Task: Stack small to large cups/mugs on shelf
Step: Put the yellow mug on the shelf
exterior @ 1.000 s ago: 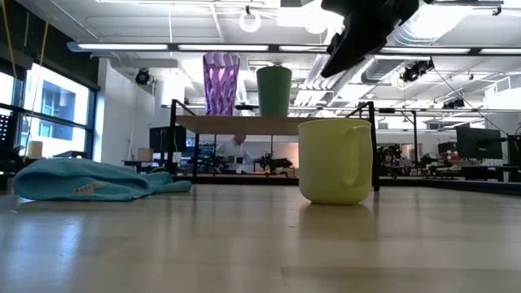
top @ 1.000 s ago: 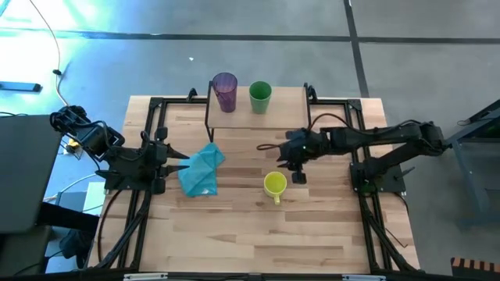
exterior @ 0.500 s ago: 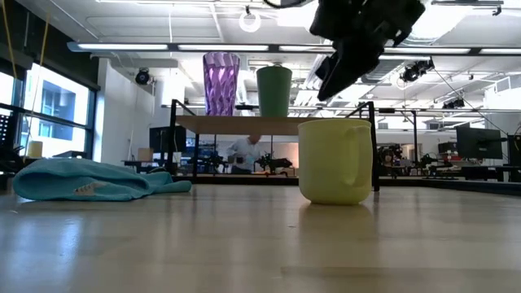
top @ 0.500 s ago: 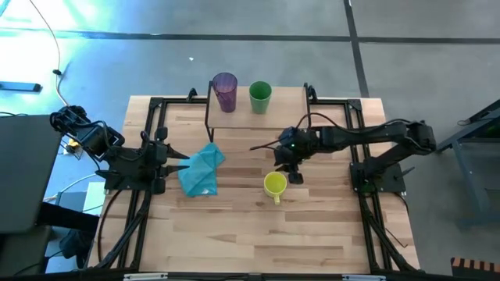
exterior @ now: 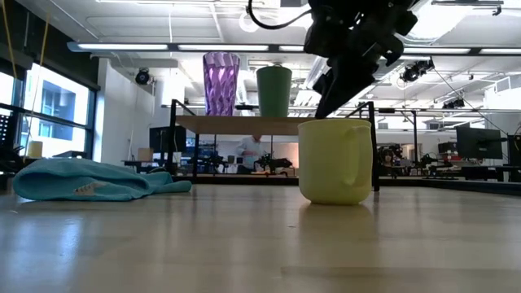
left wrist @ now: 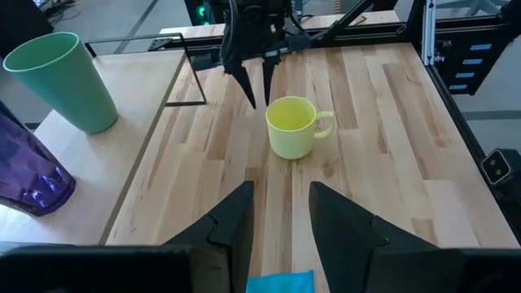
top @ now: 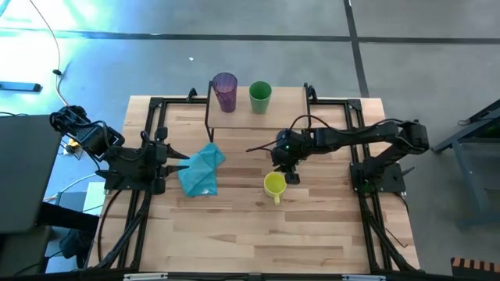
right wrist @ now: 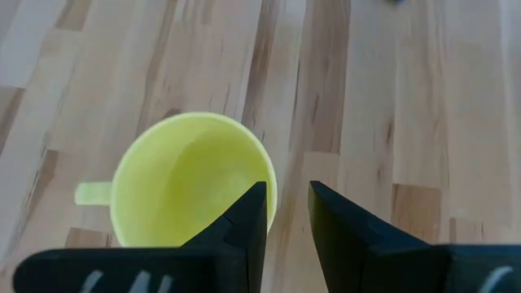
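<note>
Mug: yellow-green mug (top: 274,185) stands upright on the counter (top: 312,234), in front of the shelf and well apart from it; its handle points away from the shelf.
Mug material: smooth matte plastic, round open mouth, one small loop handle; inside looks bare in the right wrist view (right wrist: 189,187).
Right claw: right claw (top: 283,167) hangs just above the mug's rim on the side facing the shelf, fingers parted with a narrow gap, holding nothing; in the right wrist view one finger lies over the mug's rim and the other just outside it.
Shelf: shelf (top: 281,105) is a pale wooden board on thin black legs, at the counter's far edge.
On the shelf: purple tumbler (top: 225,91) and green cup (top: 260,97) stand upright side by side, near but apart; the tumbler is taller, translucent and ribbed, the cup opaque and tapered.
Around the mug: light blue cloth (top: 201,169) lies crumpled on the counter, to the mug's left-arm side, well apart from it.
In the way: nothing lies between the mug and the shelf except the right arm reaching across.
Left claw: left claw (left wrist: 278,213) hangs high by the cloth, far from the mug, fingers parted and empty.
Counter: light wooden planks, black metal frame rails along its sides.
</note>
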